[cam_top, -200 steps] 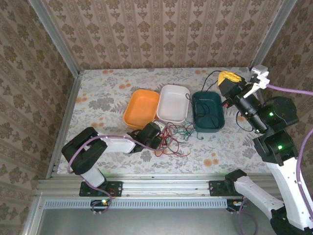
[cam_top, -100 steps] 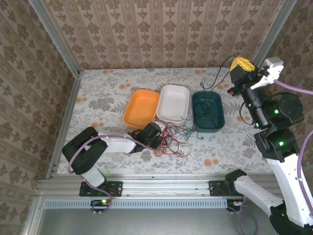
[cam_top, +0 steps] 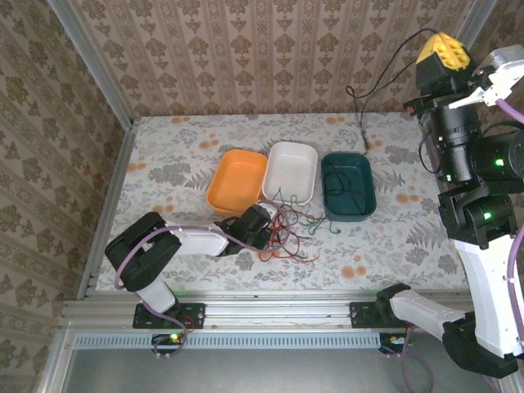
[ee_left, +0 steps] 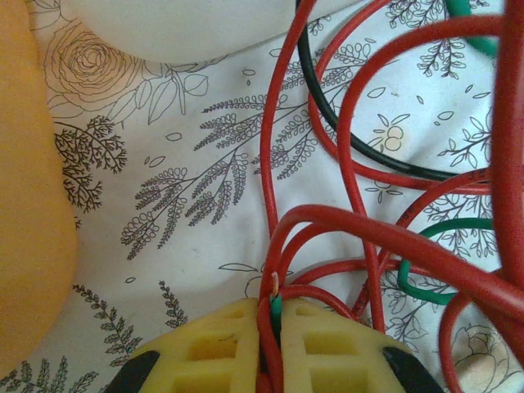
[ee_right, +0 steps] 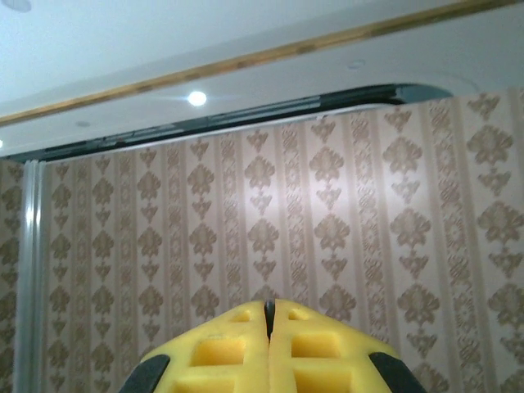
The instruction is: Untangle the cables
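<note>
Clenching red cables [ee_left: 409, 244] in left gripper [ee_left: 270, 323] jaws, on table [cam_top: 180, 147] before white tray [cam_top: 293, 168]. Pinching black cable [cam_top: 385, 74] in right gripper [cam_top: 442, 51] jaws, hoisted higher than before, above table.

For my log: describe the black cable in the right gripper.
The black cable is thin and flexible, pinched in the shut right gripper, which is raised high. It sags leftward from the fingers, then hangs straight down to a thicker end just behind the teal tray. Whether that end touches down is unclear.
</note>
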You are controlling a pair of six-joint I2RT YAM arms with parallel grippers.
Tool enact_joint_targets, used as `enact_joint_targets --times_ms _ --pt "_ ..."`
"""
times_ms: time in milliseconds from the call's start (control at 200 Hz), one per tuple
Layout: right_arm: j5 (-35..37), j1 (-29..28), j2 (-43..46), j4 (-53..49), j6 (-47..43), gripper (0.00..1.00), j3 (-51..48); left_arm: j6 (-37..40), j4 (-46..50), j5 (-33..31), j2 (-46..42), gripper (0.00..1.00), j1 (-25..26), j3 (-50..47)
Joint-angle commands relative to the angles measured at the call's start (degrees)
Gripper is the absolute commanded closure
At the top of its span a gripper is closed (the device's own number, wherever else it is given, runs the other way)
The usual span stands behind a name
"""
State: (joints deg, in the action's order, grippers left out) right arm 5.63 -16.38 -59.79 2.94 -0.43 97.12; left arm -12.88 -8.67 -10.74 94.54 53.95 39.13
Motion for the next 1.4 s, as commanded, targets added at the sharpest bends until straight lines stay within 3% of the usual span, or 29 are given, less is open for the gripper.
enact_joint_targets --times_ms 0,180,430,780,1195,1395 --pt "2.5 1.1 -0.9 3.4 -1.9 1.00 2.3 -1.2 4.3 0.1 5.1 1.00 -0.5 -1.5" --pt "3.2 2.9 -2.8 -0.5 -2.0 1.00 5.5 -1.2 4.1 -0.1 5.0 1.00 -0.4 -1.6" --pt "7.5 4.8 -3.5 -10.0 -0.6 1.00 1.7 -1.0 4.4 -0.1 4.3 1.00 -0.4 -1.2" --pt "9.3 4.8 1.9 -10.9 -3.0 1.00 -19.4 -0.8 4.8 0.3 3.9 1.00 -0.4 -0.7" --pt "7.6 4.4 2.6 -7.2 6.5 1.00 -40.1 0.5 6.3 0.6 4.3 1.00 -0.4 1.2" --pt "6.7 4.3 0.3 -5.4 9.6 1.00 -43.5 0.8 7.1 0.6 4.2 1.00 -0.3 1.9"
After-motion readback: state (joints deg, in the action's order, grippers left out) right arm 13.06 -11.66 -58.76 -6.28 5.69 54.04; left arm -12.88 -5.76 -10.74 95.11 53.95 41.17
